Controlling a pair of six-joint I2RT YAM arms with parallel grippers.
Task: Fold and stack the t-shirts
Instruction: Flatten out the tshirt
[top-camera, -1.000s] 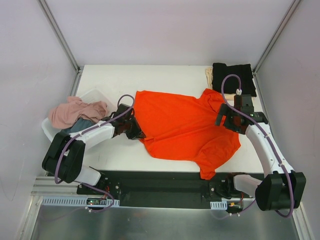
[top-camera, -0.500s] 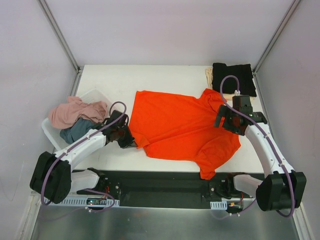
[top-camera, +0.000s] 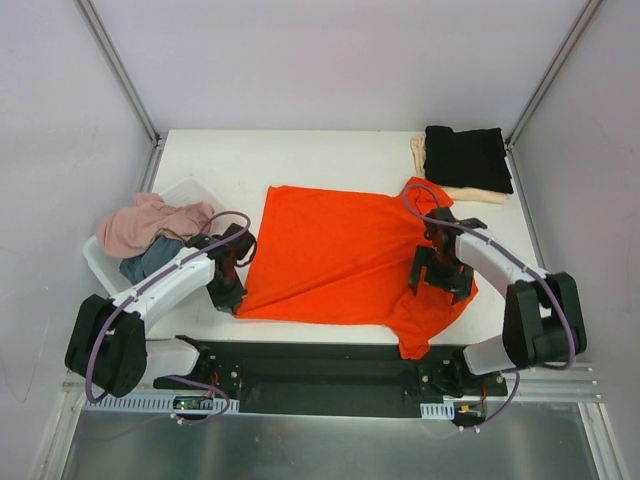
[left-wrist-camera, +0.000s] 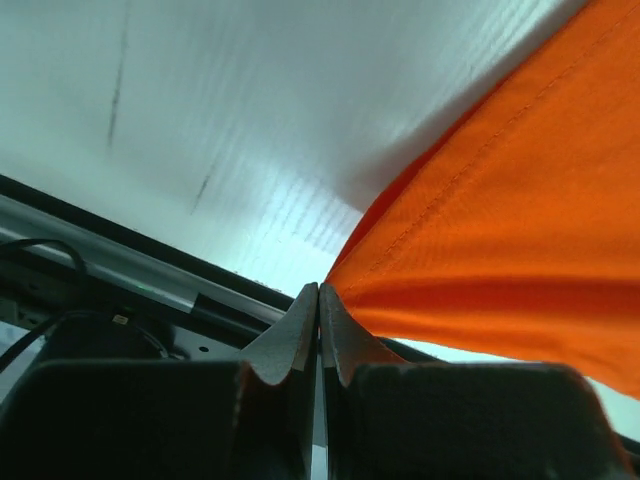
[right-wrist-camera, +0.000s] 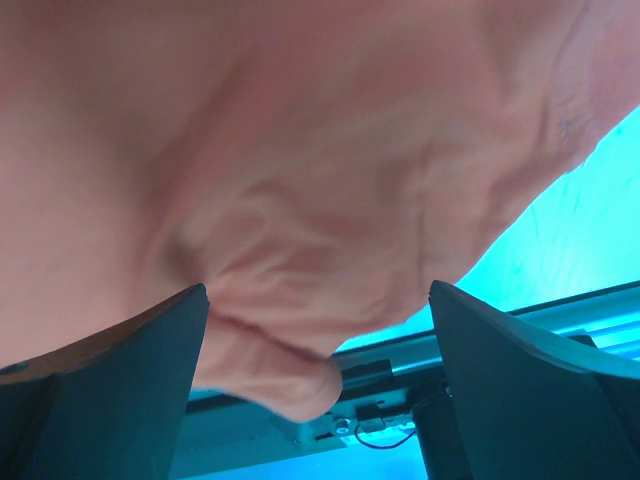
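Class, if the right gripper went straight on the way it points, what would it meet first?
Most likely the orange shirt, bunched just ahead of the open right gripper.

orange-red t-shirt (top-camera: 340, 255) spread flat, black t-shirt (top-camera: 465, 157) folded

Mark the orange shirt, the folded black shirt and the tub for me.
orange shirt (top-camera: 330, 255), top view, middle of its body.
black shirt (top-camera: 465, 157), top view, centre of the fold.
tub (top-camera: 96, 265), top view, left rim.
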